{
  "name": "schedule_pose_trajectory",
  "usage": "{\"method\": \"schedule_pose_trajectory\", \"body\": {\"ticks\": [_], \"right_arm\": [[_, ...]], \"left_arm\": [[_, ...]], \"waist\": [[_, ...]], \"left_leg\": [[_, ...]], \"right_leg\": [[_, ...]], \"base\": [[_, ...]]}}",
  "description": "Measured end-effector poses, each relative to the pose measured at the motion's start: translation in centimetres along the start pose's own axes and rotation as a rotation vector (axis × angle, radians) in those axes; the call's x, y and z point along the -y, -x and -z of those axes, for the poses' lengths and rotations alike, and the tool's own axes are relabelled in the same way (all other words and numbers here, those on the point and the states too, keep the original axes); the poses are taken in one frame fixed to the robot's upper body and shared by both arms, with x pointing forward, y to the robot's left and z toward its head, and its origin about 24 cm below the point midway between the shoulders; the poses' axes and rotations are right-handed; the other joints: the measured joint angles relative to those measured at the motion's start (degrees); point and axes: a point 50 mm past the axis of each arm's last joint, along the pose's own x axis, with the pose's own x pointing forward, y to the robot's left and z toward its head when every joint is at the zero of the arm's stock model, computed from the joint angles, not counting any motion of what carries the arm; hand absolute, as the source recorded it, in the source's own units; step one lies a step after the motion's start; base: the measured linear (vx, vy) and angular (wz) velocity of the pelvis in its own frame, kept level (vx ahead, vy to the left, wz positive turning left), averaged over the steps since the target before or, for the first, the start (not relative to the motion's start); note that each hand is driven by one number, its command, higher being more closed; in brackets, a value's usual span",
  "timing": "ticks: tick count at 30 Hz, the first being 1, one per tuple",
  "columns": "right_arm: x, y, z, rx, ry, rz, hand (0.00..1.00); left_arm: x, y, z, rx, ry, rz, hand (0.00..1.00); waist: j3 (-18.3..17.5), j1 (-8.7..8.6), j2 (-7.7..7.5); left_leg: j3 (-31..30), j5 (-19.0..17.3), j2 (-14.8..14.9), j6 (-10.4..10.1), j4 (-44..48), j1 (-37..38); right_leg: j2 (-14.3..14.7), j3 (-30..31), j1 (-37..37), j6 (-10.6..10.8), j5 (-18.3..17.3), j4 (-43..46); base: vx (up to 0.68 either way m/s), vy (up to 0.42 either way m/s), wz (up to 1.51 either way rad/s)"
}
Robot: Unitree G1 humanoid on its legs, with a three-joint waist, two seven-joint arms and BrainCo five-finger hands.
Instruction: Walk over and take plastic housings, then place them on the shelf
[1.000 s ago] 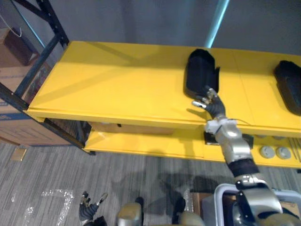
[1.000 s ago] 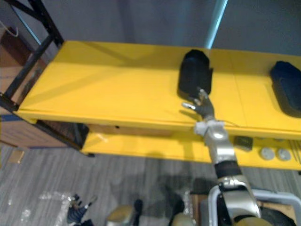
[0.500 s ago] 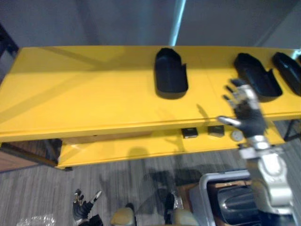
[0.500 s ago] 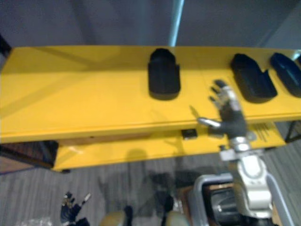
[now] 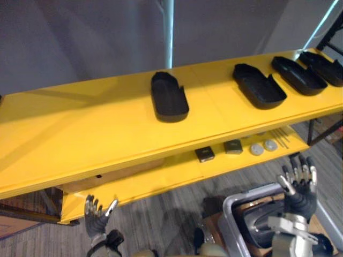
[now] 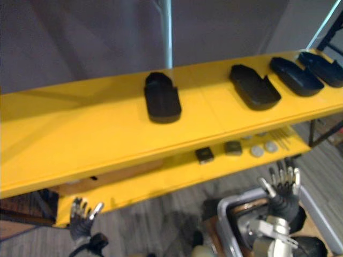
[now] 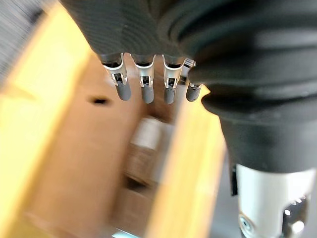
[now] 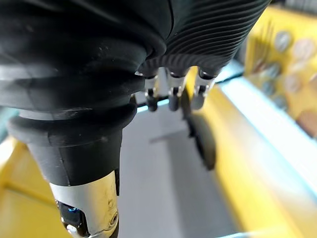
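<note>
The right hand (image 5: 299,184), fingers spread and empty, hangs below the shelf (image 5: 80,128) over a grey bin (image 5: 228,209) of dark parts (image 5: 256,217), the left hand (image 5: 98,217) open and idle low before the shelf's other end, while four black housings (image 5: 169,97) already lie on top, so more likely remain.

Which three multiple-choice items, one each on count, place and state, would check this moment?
1. Black housings on the yellow top shelf: A two; B four; C six.
2. The two grey discs lie: A on the top shelf; B on the lower shelf; C on the floor.
3. The right hand is: A open and empty; B shut on a housing; C shut, holding nothing.
Key: 1 B, four lie in a row along it; 2 B, they sit under the top board beside two dark blocks; 3 A, its fingers stand straight, touching nothing.
</note>
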Motion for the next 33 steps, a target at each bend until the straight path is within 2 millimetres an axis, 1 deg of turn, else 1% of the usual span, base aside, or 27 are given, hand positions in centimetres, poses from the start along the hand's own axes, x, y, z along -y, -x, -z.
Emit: {"method": "schedule_pose_trajectory", "body": {"ticks": [1, 3, 6, 7, 8, 9, 10, 11, 12, 13, 14, 15, 16, 17, 18, 19, 20, 21, 23, 24, 25, 26, 27, 28, 31, 33], "right_arm": [[-0.1, 0.0, 0.4, -0.015, -0.001, 0.027, 0.0], [0.1, 0.2, 1.0, -0.046, 0.007, 0.061, 0.0], [-0.1, 0.4, 1.4, -0.076, 0.047, 0.072, 0.0], [0.0, 0.5, 1.5, -0.086, 0.055, 0.069, 0.0], [0.1, 0.5, 1.5, -0.089, 0.064, 0.058, 0.0], [0.1, 0.3, 1.3, -0.086, 0.079, 0.031, 0.0], [0.1, 0.2, 1.3, -0.086, 0.086, 0.016, 0.0], [0.1, 0.0, 1.3, -0.091, 0.102, -0.014, 0.0], [0.2, -0.1, 1.4, -0.1, 0.116, -0.038, 0.0], [0.1, -0.2, 1.5, -0.112, 0.126, -0.073, 0.0], [0.1, -0.2, 1.5, -0.11, 0.134, -0.098, 0.0], [-0.1, -0.1, 1.5, -0.11, 0.131, -0.105, 0.0], [-0.3, 0.0, 1.6, -0.114, 0.123, -0.119, 0.0], [-0.5, 0.0, 1.7, -0.117, 0.12, -0.128, 0.0], [-0.7, 0.0, 1.8, -0.12, 0.114, -0.139, 0.0], [-1.0, -0.3, 1.8, -0.109, 0.106, -0.148, 0.0], [-1.2, -0.5, 1.7, -0.1, 0.102, -0.153, 0.0], [-1.8, -1.1, 1.6, -0.077, 0.091, -0.17, 0.0], [-2.6, -2.3, 1.7, -0.051, 0.081, -0.196, 0.0], [-3.1, -3.0, 1.9, -0.041, 0.081, -0.212, 0.0], [-3.5, -3.7, 2.1, -0.031, 0.096, -0.227, 0.0], [-3.8, -4.0, 2.2, -0.029, 0.105, -0.23, 0.0], [-4.1, -4.5, 2.5, -0.026, 0.109, -0.226, 0.0], [-4.1, -4.7, 2.8, -0.032, 0.112, -0.21, 0.0], [-4.3, -5.1, 2.8, -0.024, 0.109, -0.215, 0.0], [-4.1, -5.1, 2.8, -0.025, 0.116, -0.209, 0.0]], "left_arm": [[0.9, -0.2, -0.9, 0.037, 0.007, 0.056, 0.0], [2.1, -0.3, -1.8, 0.075, 0.03, 0.122, 0.0], [3.1, -0.2, -2.4, 0.094, 0.046, 0.187, 0.0], [3.5, -0.1, -2.5, 0.096, 0.05, 0.205, 0.0], [3.6, -0.1, -2.6, 0.1, 0.056, 0.208, 0.0], [4.0, -0.1, -3.0, 0.117, 0.073, 0.217, 0.0], [4.1, -0.1, -3.4, 0.132, 0.081, 0.221, 0.0], [4.2, -0.1, -4.0, 0.157, 0.096, 0.216, 0.0], [4.3, -0.1, -4.3, 0.167, 0.104, 0.206, 0.0], [4.3, 0.0, -4.4, 0.17, 0.111, 0.195, 0.0], [4.5, -0.1, -4.6, 0.18, 0.119, 0.194, 0.0], [4.7, -0.2, -4.8, 0.189, 0.123, 0.197, 0.0], [5.2, -0.4, -5.1, 0.206, 0.133, 0.21, 0.0], [5.5, -0.5, -5.3, 0.214, 0.139, 0.217, 0.0], [6.0, -0.7, -5.5, 0.226, 0.148, 0.227, 0.0], [6.3, -0.8, -5.6, 0.232, 0.154, 0.234, 0.0], [6.4, -0.8, -5.7, 0.233, 0.155, 0.234, 0.0], [6.3, -0.8, -5.6, 0.229, 0.156, 0.217, 0.0], [6.0, -0.9, -5.7, 0.233, 0.152, 0.19, 0.0], [5.7, -1.1, -5.8, 0.238, 0.145, 0.179, 0.0], [5.5, -1.2, -5.9, 0.245, 0.139, 0.169, 0.0], [5.4, -1.3, -6.0, 0.251, 0.131, 0.166, 0.0], [5.2, -1.3, -6.1, 0.271, 0.092, 0.17, 0.0], [5.1, -1.3, -6.1, 0.272, 0.082, 0.174, 0.0], [4.5, -1.3, -6.1, 0.267, 0.082, 0.172, 0.0], [4.3, -1.4, -6.2, 0.274, 0.083, 0.176, 0.0]], "waist": [[-0.14, 0.01, 0.2], [-0.35, 0.05, 0.49], [-0.37, 0.04, 0.57], [-0.29, -0.14, 0.39], [-0.25, -0.16, 0.26], [-0.29, -0.2, 0.32], [-0.22, -0.15, 0.33], [-0.13, -0.06, 0.51], [-0.03, -0.05, 0.6], [-0.24, -0.14, 1.64], [-0.24, -0.36, 1.9], [-0.11, -0.39, 2.13], [0.53, -0.46, 1.87], [0.85, -0.65, 1.7], [1.33, -1.24, 1.39], [2.13, -1.74, 1.44], [2.21, -1.61, 1.45], [2.45, -1.5, 1.59], [4.01, -1.04, 1.61], [4.22, -0.24, 1.61], [4.59, 0.14, 1.72], [4.94, 0.28, 1.78], [5.53, 1.11, 1.68], [5.59, 1.74, 1.72], [6.14, 1.77, 2.5], [6.33, 1.64, 2.65]], "left_leg": [[0.1, 0.03, 0.02, -0.03, 0.02, -0.27], [1.29, 0.06, 0.17, -0.09, 0.07, -0.7], [5.04, -0.19, 0.89, -0.59, 2.3, -0.88], [4.69, -0.96, 0.96, -0.44, 4.76, -0.86], [3.23, -1.73, 1.01, 0.68, 7.63, -1.06], [-0.66, -2.97, 0.8, 2.69, 12.22, -2.43], [-2.64, -3.56, 0.57, 3.54, 14.88, -3.27], [-6.35, -4.53, 0.24, 4.37, 20.32, -5.11], [-8.72, -5.28, 0.01, 4.09, 23.34, -6.01], [-10.89, -6.07, -0.32, 3.63, 24.23, -5.4], [-10.96, -6.43, -0.5, 3.3, 23.63, -5.06], [-10.84, -6.43, -0.74, 3.3, 23.12, -5.03], [-10.82, -6.43, -1.35, 3.3, 21.46, -4.97], [-10.83, -6.46, -1.6, 3.24, 20.59, -4.97], [-11.01, -6.54, -2.12, 3.1, 18.74, -5.0], [-11.12, -6.94, -2.35, 2.39, 16.99, -4.67], [-11.13, -7.31, -2.48, 1.84, 16.34, -4.69], [-11.26, -8.09, -2.66, 1.09, 15.22, -4.8], [-11.49, -8.44, -2.91, 1.24, 14.06, -4.69], [-12.27, -8.63, -3.19, 1.48, 14.03, -5.16], [-12.96, -9.04, -3.23, 1.49, 14.28, -5.74], [-13.13, -9.38, -3.19, 1.49, 14.27, -5.76], [-13.22, -9.7, -3.15, 1.46, 14.36, -5.75], [-13.21, -9.8, -3.09, 1.44, 14.57, -5.81], [-12.88, -11.14, -2.22, 1.42, 16.19, -5.73], [-12.63, -11.2, -2.18, 1.39, 16.23, -5.69]], "right_leg": [[0.05, 0.06, -0.24, 0.08, 0.11, -0.07], [0.31, 0.91, -1.32, 0.01, 0.53, -0.08], [1.73, 5.63, -3.17, 0.08, 2.22, -0.27], [2.42, 8.18, -3.19, -0.06, 2.45, -0.35], [3.04, 10.84, -3.22, -0.15, 2.65, -0.25], [3.99, 14.59, -3.94, -0.36, 2.61, 0.25], [4.56, 16.54, -4.26, -0.7, 2.36, 0.32], [5.49, 20.27, -4.81, -0.94, 2.35, 0.47], [6.5, 22.14, -5.05, -1.36, 2.14, 0.56], [7.4, 22.81, -5.43, -1.81, 2.3, 0.55], [7.6, 22.46, -6.64, -2.51, 2.55, 0.61], [7.31, 22.22, -7.37, -2.75, 2.38, 0.77], [6.85, 21.87, -8.84, -3.32, 1.98, 1.16], [6.55, 21.75, -9.4, -3.33, 1.98, 1.19], [5.72, 20.49, -10.36, -3.41, 2.11, 1.39], [4.95, 18.9, -10.73, -3.29, 2.92, 1.6], [4.7, 18.52, -11.26, -3.32, 4.02, 1.83], [4.16, 17.47, -12.12, -2.1, 5.54, 2.05], [3.67, 17.01, -12.3, -1.17, 6.29, 1.66], [3.28, 16.65, -12.7, -0.62, 6.83, 1.14], [3.02, 15.94, -12.75, -0.12, 7.25, 0.75], [3.06, 15.74, -12.74, -0.09, 7.31, 0.74], [3.16, 15.75, -12.73, 0.21, 7.58, 0.65], [3.19, 15.71, -12.51, 0.22, 7.77, 0.29], [4.01, 15.7, -11.8, 0.15, 7.82, 0.21], [3.99, 15.7, -11.92, 0.17, 7.88, 0.27]], "base": [[-0.06, -0.012, -0.02], [-0.02, -0.011, -0.26], [0.02, -0.012, -0.77], [0.04, -0.024, -1.23], [0.04, -0.032, -1.57], [0.02, -0.024, -1.49], [0.0, 0.011, -1.73], [-0.03, 0.078, -1.56], [-0.06, 0.13, -1.81], [-0.08, 0.159, -1.61], [-0.07, 0.117, -1.32], [-0.08, 0.105, -1.0], [-0.07, 0.076, -0.54], [-0.09, 0.098, -0.27], [-0.07, 0.085, 0.2], [-0.07, 0.08, 0.32], [-0.07, 0.08, 0.37], [-0.07, 0.075, 0.27], [-0.06, 0.054, 0.2], [-0.07, 0.015, 0.2], [-0.08, 0.006, 0.24], [-0.07, -0.01, 0.16], [-0.05, -0.017, 0.04], [-0.03, -0.023, 0.01], [0.0, -0.011, -0.09], [0.01, -0.018, -0.12]]}}
